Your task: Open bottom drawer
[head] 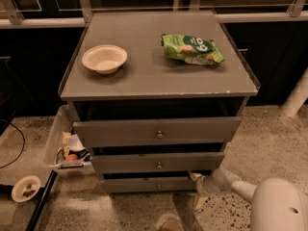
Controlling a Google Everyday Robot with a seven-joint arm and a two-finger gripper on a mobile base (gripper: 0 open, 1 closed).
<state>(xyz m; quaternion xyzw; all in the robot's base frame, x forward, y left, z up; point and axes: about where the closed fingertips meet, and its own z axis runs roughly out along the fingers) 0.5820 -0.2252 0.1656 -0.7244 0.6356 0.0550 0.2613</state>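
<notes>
The bottom drawer (139, 185) is the lowest and slimmest grey front of the cabinet, with a small round metal knob (159, 186) at its middle. It sits set back under the middle drawer (125, 163) and the top drawer (120, 131). My gripper (198, 189) is low near the floor at the right end of the bottom drawer's front, to the right of the knob. Its fingers are spread open and hold nothing. The white arm (276, 206) reaches in from the lower right.
On the cabinet top (144, 76) stand a white bowl (104, 58) and a green snack bag (191, 48). A clear bin (62, 146) with small items stands on the floor at the cabinet's left side. A small bowl (26, 188) lies on the floor at left.
</notes>
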